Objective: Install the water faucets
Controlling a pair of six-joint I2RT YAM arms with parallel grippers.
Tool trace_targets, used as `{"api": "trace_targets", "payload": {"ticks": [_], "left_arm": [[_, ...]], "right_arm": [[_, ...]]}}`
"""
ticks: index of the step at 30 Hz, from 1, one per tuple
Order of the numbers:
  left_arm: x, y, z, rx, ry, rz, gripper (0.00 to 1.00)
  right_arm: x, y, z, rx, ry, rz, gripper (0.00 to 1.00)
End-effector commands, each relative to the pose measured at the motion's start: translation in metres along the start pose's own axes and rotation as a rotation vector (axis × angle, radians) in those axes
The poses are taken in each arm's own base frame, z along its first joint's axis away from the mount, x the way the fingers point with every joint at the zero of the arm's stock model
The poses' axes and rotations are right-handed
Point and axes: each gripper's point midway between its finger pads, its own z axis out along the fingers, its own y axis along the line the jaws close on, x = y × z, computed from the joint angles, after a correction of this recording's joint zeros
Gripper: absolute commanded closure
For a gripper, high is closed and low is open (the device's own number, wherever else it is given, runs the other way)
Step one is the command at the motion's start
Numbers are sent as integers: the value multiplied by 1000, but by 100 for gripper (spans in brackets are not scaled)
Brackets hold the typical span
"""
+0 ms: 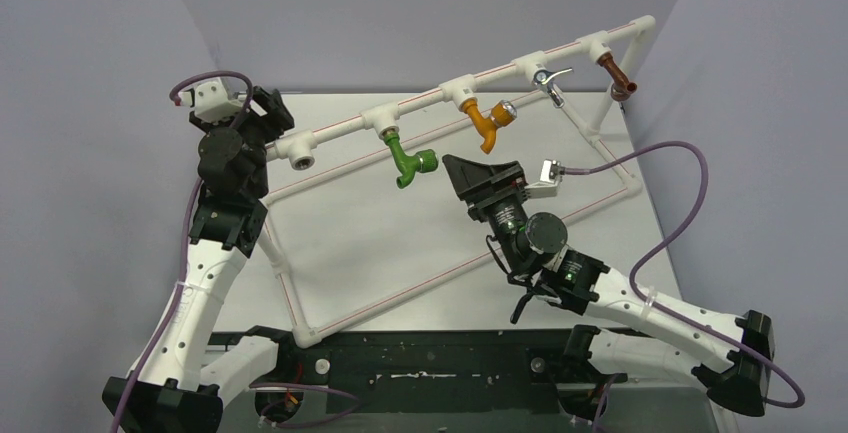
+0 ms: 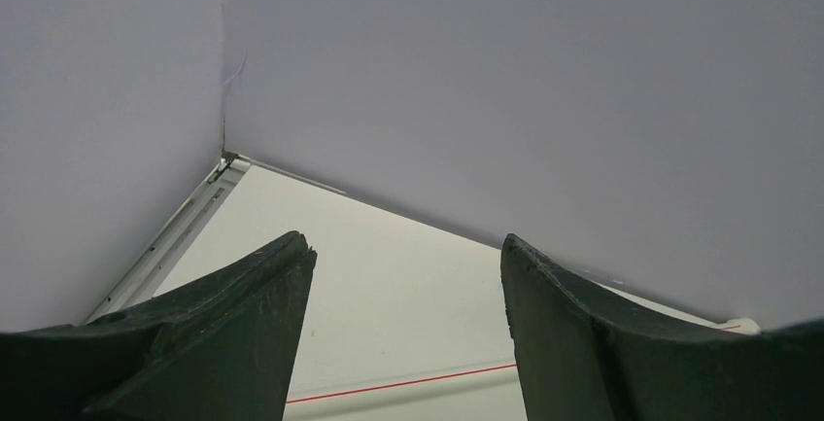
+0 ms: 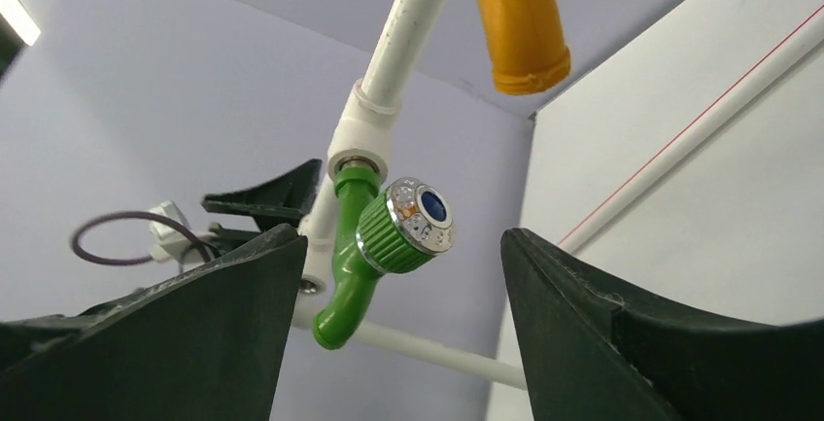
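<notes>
Green tap (image 3: pixel 374 246) hung screwed into the white pipe (image 3: pixel 389 61), just ahead of the right fingers (image 3: pixel 243 324), open and empty. Left fingers (image 2: pixel 243 333) were open and empty too. Fitting looked done; next, back away gently.

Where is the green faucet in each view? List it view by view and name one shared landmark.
Top external: green faucet hangs from the white rail near centre, left of the orange faucet.
Left wrist: not in it.
Right wrist: green faucet at centre, screwed into a white tee, knob towards the camera.
Shared landmark: the orange faucet, at the top edge of the right wrist view.
</notes>
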Motion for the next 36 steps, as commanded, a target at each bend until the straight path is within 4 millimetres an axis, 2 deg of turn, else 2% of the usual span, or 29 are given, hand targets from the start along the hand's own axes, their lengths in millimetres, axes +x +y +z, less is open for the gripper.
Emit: {"api": "trace_targets", "payload": {"ticks": [1, 4, 7, 13, 16, 22, 26, 30, 36], "left_arm": [[115, 30, -20, -31, 390, 213, 32], [116, 30, -20, -33, 390, 208, 32], [117, 30, -20, -38, 392, 206, 32], [120, 29, -19, -35, 405, 193, 32], [118, 29, -19, -35, 400, 187, 32], [113, 29, -20, -38, 391, 185, 32], [116, 29, -19, -37, 401, 190, 32], [120, 30, -18, -38, 410, 193, 32], [123, 30, -18, -39, 418, 196, 32]], "right_arm": [[-13, 28, -10, -115, 33, -358, 26], [-7, 47, -15, -232, 98, -588, 26], [9, 57, -16, -316, 208, -835, 23], [36, 52, -22, -507, 355, -1244, 18], [38, 51, -28, -607, 354, -1401, 18], [41, 55, -41, -785, 260, -1725, 17], [47, 52, -43, -835, 172, -1957, 16], [40, 52, -33, -752, 12, -2147, 15], [31, 57, -17, -631, -160, -2258, 18]]}}
